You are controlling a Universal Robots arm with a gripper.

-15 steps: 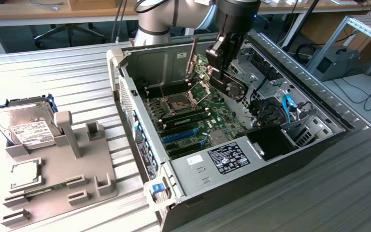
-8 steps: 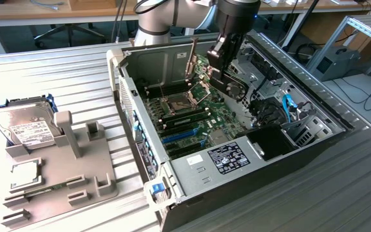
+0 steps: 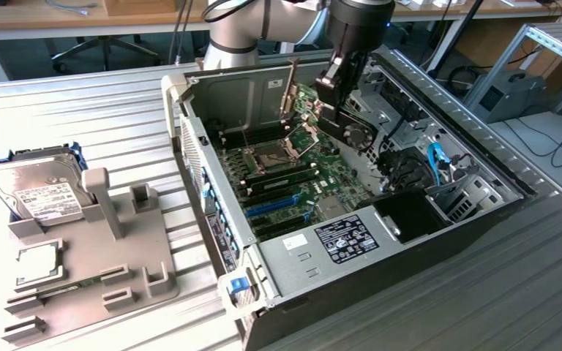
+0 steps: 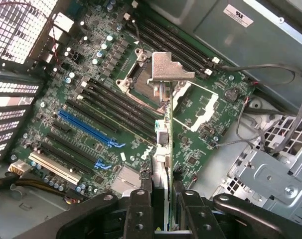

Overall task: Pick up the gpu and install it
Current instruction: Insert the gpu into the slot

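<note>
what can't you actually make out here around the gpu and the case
Wrist view: gpu seen edge-on, its faces hidden.
Wrist view: end effector cut off by the picture edge.
Exterior view: hard drive label print too small to read.

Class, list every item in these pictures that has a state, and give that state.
gpu: clamped edge-on in the jaws, above the motherboard, not seated.
jaws: shut on the gpu.
computer case: on its side, open.
hard drive: propped in the grey holder outside the case.
long blue slot: empty.
</note>
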